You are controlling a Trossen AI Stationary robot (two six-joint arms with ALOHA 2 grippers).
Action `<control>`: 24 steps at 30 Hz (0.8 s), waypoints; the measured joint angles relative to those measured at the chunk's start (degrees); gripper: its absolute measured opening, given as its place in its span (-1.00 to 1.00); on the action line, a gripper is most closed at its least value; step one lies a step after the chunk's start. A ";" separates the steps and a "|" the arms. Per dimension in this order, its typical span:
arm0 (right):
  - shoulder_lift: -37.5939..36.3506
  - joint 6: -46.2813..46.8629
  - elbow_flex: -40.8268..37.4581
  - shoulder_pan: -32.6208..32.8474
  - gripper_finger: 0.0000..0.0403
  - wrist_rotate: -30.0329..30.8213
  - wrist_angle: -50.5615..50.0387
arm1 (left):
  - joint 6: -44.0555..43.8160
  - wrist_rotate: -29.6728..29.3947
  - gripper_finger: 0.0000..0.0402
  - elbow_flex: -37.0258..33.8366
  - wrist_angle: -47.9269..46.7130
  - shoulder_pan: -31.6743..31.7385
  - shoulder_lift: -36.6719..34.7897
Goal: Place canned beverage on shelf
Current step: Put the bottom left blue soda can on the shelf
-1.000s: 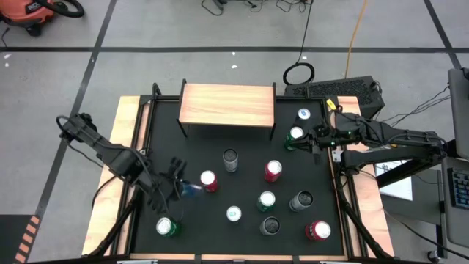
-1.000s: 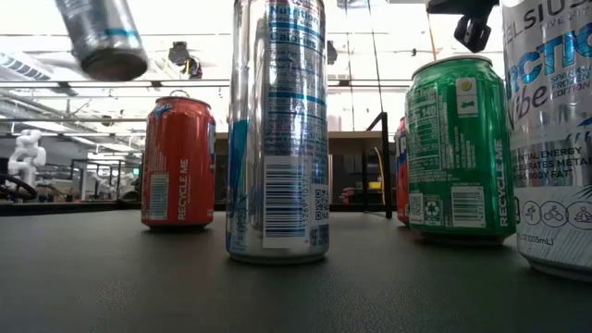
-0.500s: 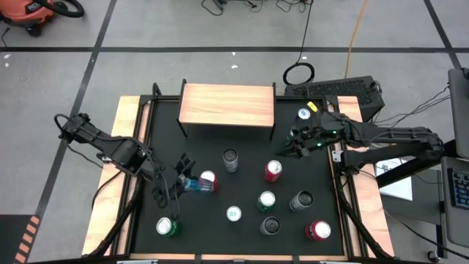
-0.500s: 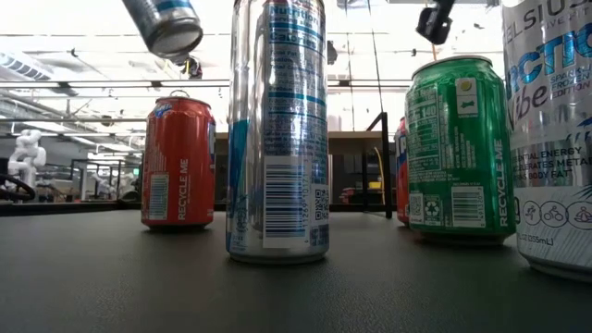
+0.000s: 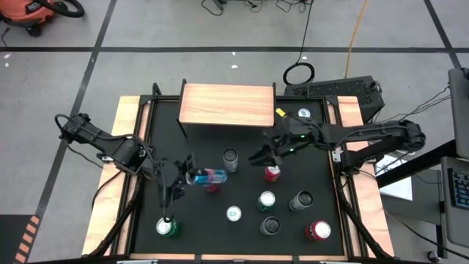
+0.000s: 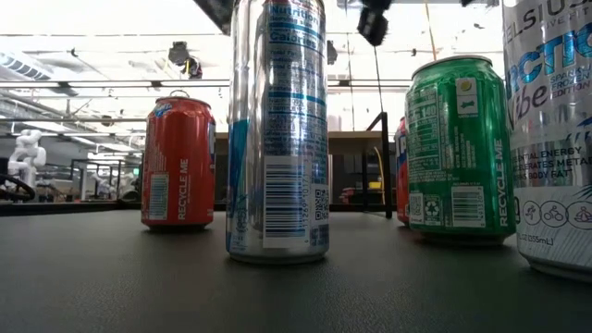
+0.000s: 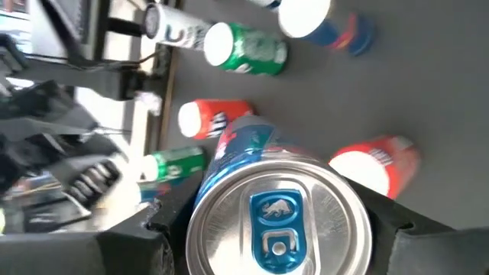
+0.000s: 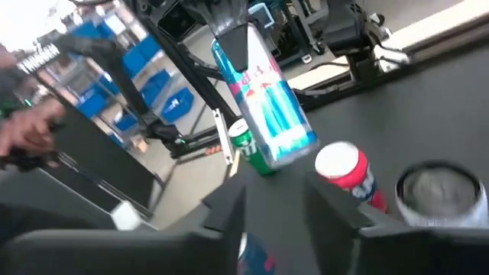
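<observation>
A slim blue-and-silver can [image 5: 211, 177] hangs level over the black tabletop at centre left, with my left gripper [image 5: 189, 178] shut on it. In the left wrist view its tabbed top [image 7: 279, 223] faces the camera. My right gripper [image 5: 256, 156] is open and stands a little to the can's right, its fingers pointing at it. The right wrist view shows the can [image 8: 266, 107] ahead of that gripper [image 8: 275, 212], apart from it. The light-wood shelf [image 5: 227, 105] stands on black legs at the table's far middle, with nothing on it. My left gripper pinches the can's wall near its top end [image 7: 202, 200] between the two fingers [image 7: 134, 248], one on each side. The fingers come from the table's left and lie along the can. The can is lifted clear, about level, its bottom end toward the table's right.
Several cans stand upright on the tabletop: a red one [image 5: 272, 172], a grey one [image 5: 230, 159], a green one [image 5: 167, 226], a group at the near right [image 5: 293, 213] and one at the far right [image 5: 304, 114]. Wooden rails [image 5: 124, 147] border the table.
My left gripper has rolled and risen a little toward the table's middle; the can has swung from a downward slant to level, its bottom now toward the right. My right gripper has travelled from the far right toward the table's left, nearing the can.
</observation>
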 joint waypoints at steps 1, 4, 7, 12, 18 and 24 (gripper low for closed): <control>1.68 -1.56 1.63 0.19 -0.32 0.03 -0.25 | 0.31 -0.20 0.14 0.00 0.17 0.06 0.01; 6.35 -5.44 6.04 0.65 -0.05 -0.01 -0.61 | 0.39 -0.43 0.14 0.00 0.82 0.56 0.62; 10.18 -8.17 9.99 1.04 0.20 -0.05 -0.95 | 0.36 -0.44 0.14 -0.09 1.97 0.66 1.06; 14.76 -10.15 15.47 1.40 0.57 -1.30 -3.30 | 0.36 -1.09 0.14 -0.05 4.08 0.66 1.78; 17.93 -8.97 18.81 1.62 0.70 -5.15 -4.61 | 0.12 -1.86 0.14 -0.07 5.50 0.66 1.84; 20.55 -7.79 19.03 2.01 0.70 -7.37 -4.63 | -0.10 -1.83 0.14 -0.07 6.44 0.78 1.87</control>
